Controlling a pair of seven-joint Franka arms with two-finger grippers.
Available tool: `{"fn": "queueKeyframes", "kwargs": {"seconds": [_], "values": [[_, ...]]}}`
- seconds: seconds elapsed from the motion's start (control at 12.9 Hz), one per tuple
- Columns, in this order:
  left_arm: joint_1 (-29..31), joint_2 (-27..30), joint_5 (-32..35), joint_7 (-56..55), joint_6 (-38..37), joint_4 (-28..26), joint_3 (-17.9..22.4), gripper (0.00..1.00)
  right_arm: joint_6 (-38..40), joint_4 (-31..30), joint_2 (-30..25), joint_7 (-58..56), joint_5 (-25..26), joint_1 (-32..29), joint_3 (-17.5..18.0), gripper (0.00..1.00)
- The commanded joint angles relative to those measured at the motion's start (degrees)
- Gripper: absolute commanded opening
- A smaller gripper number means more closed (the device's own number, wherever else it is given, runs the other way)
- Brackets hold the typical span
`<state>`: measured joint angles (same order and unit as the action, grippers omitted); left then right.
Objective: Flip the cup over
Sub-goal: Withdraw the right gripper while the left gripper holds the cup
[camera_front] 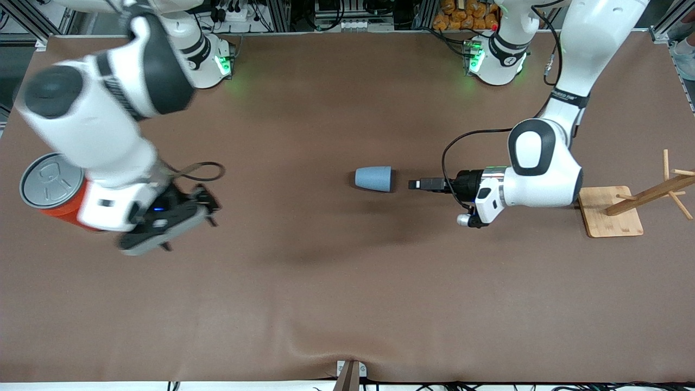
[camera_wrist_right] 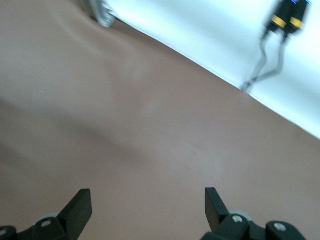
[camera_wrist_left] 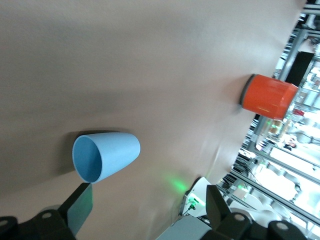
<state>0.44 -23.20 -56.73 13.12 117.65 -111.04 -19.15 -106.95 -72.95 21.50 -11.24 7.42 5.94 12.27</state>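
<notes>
The small light blue cup [camera_front: 373,178] lies on its side on the brown table, its open mouth toward the left arm's end. My left gripper [camera_front: 417,184] is high and tilted, just short of the cup's mouth, not touching it. In the left wrist view the cup [camera_wrist_left: 105,156] shows its darker inside, close to one of the fingers [camera_wrist_left: 80,206]; the left gripper [camera_wrist_left: 147,206] is open and empty. My right gripper [camera_front: 209,209] hangs over bare table near the orange can, open and empty in the right wrist view [camera_wrist_right: 147,202].
A large orange can with a grey lid [camera_front: 51,184] stands at the right arm's end, partly hidden by that arm; it also shows in the left wrist view [camera_wrist_left: 269,96]. A wooden rack on a square base [camera_front: 613,212] stands at the left arm's end.
</notes>
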Motion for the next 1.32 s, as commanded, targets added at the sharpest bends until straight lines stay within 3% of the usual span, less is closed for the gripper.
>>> {"fn": "queueKeyframes", "kwargs": {"seconds": [0.0,0.16,0.31,0.47,0.62,0.93,1.01,1.24], "values": [[0.08,-0.79,-3.72,7.77,1.27,-1.81,-0.28,1.00,2.26,-1.67,-3.56,0.60,-3.97,-5.32,1.45,1.00],[-1.92,-1.14,-9.08,10.15,2.57,-2.51,-0.19,1.00,6.37,-1.67,-5.15,5.66,-7.58,-7.08,-1.35,1.00],[-2.64,-2.54,-12.15,15.50,7.92,-4.79,-0.28,1.00,12.35,-2.37,-8.22,13.92,-7.85,-7.00,-3.99,1.00],[-2.64,-5.70,-16.29,22.61,8.56,-5.59,-0.19,1.00,17.28,-3.51,-11.38,21.39,-8.91,-7.09,-5.40,1.00],[-2.64,-8.26,-19.54,28.77,8.56,-5.85,-0.19,1.00,15.38,-10.26,-16.82,29.40,-8.82,-5.95,-6.20,1.00],[-2.55,-7.91,-20.17,30.03,8.56,-9.54,-0.28,0.99,12.75,-21.85,-25.44,30.05,-8.91,-6.21,-7.16,1.00],[-2.46,-8.00,-20.17,30.99,8.56,-10.15,-0.19,0.93,12.21,-22.84,-26.07,29.70,-8.91,-6.03,-7.43,1.00],[-2.81,-8.00,-20.26,31.26,8.56,-11.04,-0.28,0.90,13.07,-14.98,-21.96,29.25,-6.90,-5.77,-7.52,1.00]]}}
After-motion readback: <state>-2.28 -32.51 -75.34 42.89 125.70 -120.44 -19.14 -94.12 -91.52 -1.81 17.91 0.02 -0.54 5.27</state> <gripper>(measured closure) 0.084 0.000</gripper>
